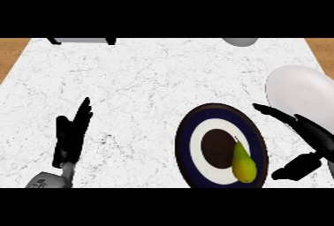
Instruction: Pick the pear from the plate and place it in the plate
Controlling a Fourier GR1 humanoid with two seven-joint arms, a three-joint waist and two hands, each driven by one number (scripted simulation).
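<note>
Just left of the right hand (312,142), the pear (243,163) lies on the dark blue plate (189,132), toward its near right side, stem pointing away; that hand spreads wide, fingers straight and thumb apart, holding nothing, not touching the fruit; beyond its fingers sits a white plate (297,90); the left hand (72,132) hovers straight-fingered above the marble counter (143,75), well apart from both plates.

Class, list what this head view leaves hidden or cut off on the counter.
- White plate: right part cut by the picture's edge; right hand covers its lower rim.
- Dark plate: near rim cut by the bottom edge.
- Pear hides part of the dark plate's pattern.
- Two things at the top edge: mostly cut off, unidentifiable.
- Left hand: its forearm is cut off below.
</note>
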